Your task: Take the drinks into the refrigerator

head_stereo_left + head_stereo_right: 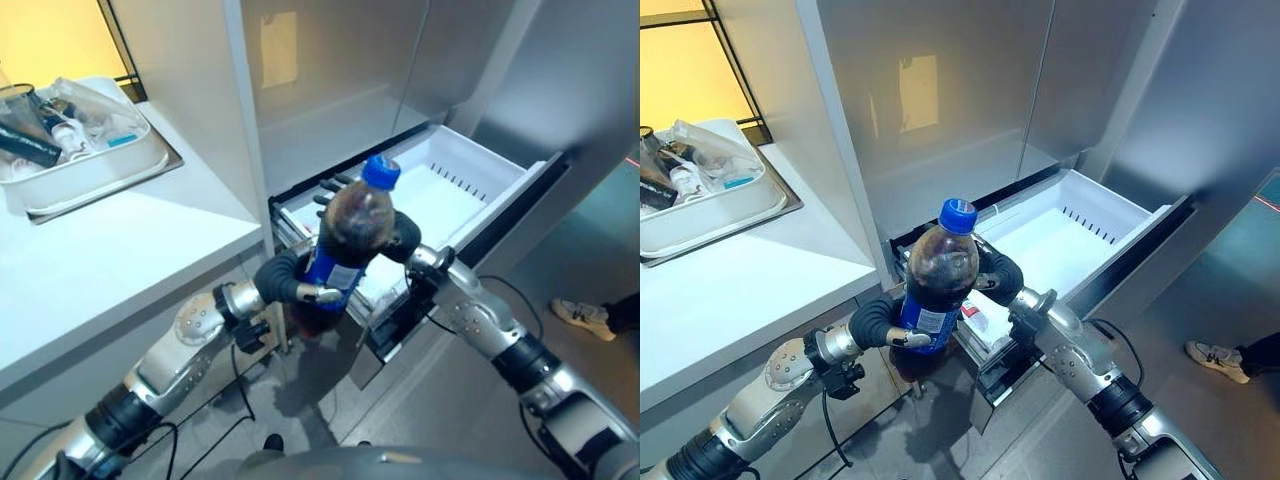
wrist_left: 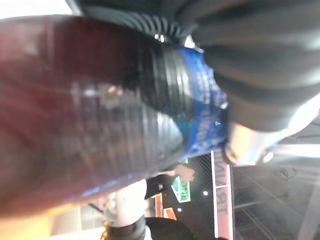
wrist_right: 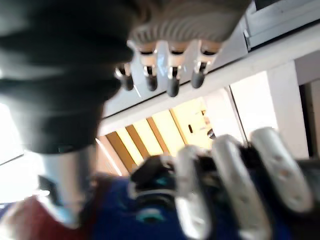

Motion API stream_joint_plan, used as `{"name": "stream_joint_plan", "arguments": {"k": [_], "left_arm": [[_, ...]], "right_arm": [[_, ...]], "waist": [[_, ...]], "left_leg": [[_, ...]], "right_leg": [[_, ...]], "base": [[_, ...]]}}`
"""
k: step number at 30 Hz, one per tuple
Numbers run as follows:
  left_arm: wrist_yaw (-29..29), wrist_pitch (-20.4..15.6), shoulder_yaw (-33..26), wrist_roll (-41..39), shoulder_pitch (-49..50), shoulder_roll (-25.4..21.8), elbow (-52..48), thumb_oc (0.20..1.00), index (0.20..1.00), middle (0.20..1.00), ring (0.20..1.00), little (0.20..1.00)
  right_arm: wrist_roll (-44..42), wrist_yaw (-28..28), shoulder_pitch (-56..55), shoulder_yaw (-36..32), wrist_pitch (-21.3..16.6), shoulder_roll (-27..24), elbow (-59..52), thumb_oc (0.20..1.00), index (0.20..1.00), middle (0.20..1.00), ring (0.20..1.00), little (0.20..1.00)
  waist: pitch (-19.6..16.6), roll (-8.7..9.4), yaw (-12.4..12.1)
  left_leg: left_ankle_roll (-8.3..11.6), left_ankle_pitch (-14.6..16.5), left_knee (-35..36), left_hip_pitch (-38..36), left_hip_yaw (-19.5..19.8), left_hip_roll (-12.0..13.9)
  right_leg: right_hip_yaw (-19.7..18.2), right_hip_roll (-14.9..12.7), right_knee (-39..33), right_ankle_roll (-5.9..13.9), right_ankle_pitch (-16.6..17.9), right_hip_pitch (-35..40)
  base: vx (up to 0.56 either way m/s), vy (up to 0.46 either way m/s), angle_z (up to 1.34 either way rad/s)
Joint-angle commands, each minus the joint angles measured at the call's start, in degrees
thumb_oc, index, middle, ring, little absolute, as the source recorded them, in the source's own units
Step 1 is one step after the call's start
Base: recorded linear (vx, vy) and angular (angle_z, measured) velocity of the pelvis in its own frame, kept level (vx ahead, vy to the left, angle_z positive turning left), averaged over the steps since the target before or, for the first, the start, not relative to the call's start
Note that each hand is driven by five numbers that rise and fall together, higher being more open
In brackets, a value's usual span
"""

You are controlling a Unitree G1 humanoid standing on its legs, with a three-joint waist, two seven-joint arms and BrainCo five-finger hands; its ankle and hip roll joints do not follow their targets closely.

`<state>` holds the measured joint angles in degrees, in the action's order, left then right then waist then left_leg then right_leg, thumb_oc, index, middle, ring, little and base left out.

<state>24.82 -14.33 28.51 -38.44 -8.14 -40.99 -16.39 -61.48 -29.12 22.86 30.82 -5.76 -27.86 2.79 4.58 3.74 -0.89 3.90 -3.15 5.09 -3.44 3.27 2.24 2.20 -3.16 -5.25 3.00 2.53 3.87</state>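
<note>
While the left hand [image 1: 292, 282] clasps it and the right hand [image 1: 1002, 275] is open, the cola bottle [image 1: 935, 291] stands upright between them.

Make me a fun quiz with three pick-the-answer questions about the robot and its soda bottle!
1. Where is the bottle?
A. On the counter
B. Held over the drawer's near corner
C. Lying in the tray

2. What colour is its cap?
A. Blue
B. Red
C. Green

3. How is the white drawer?
A. Shut
B. Pulled open
C. Full of bottles

Answers: 1 B, the left robot hand clasps it upright there, the right robot hand open beside it. 2 A, the cap is plainly blue. 3 B, its white inside shows.
</note>
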Motion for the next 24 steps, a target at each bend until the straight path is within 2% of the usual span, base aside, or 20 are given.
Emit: {"name": "stream_joint_plan", "arguments": {"k": [1,6,14,19,24], "left_arm": [[0.55,-2.36,2.97,1.84,-9.89,3.73,-0.93,0.200,0.200,0.200,0.200,0.200],[0.60,-2.33,2.63,1.67,-9.73,3.41,-1.03,0.200,0.200,0.200,0.200,0.200],[2.07,-2.72,2.51,1.17,-9.05,1.79,-1.68,0.200,0.200,0.200,0.200,0.200],[2.86,-2.69,1.67,0.41,-7.59,0.67,-2.42,0.200,0.200,0.200,0.200,0.200],[3.71,-2.23,1.03,-0.51,-6.43,0.34,-2.17,0.200,0.200,0.200,0.200,0.200]], "right_arm": [[0.05,-0.84,6.59,4.63,0.39,3.20,-3.06,1.000,1.000,1.000,1.000,1.000],[-1.03,-2.05,6.17,5.61,1.25,1.59,-6.81,1.000,1.000,1.000,1.000,1.000],[-3.38,-6.41,5.03,6.84,3.40,-5.95,-12.65,1.000,1.000,1.000,1.000,1.000],[-3.96,-7.04,2.78,3.69,2.05,-10.40,-14.05,1.000,1.000,1.000,1.000,1.000],[-3.98,-6.71,1.12,-0.83,0.47,-12.18,-15.13,1.000,1.000,1.000,1.000,1.000]], "waist": [[-2.43,0.16,-0.81],[-2.46,0.25,-0.88],[-2.46,0.46,-0.97],[-2.54,0.58,-1.00],[-2.56,0.68,-0.95]], "left_leg": [[-4.30,6.10,-0.22,-2.37,2.16,-1.73],[-4.25,6.00,-0.18,-2.30,2.39,-1.75],[-4.13,5.87,-0.24,-2.00,2.85,-1.85],[-3.99,5.79,-0.15,-1.97,3.02,-1.69],[-3.90,5.67,-0.20,-1.84,3.17,-1.66]], "right_leg": [[2.05,-1.30,4.98,1.73,-4.03,0.03],[2.25,-1.31,4.87,1.71,-4.04,0.08],[2.79,-1.32,4.82,1.70,-4.10,0.24],[3.14,-1.31,4.75,1.78,-4.00,0.27],[3.39,-1.31,4.81,1.77,-3.96,0.24]], "base": [[0.00,0.000,0.00],[0.00,0.000,0.00],[0.00,0.000,0.00],[0.00,0.000,0.00],[0.00,0.000,0.00]]}}
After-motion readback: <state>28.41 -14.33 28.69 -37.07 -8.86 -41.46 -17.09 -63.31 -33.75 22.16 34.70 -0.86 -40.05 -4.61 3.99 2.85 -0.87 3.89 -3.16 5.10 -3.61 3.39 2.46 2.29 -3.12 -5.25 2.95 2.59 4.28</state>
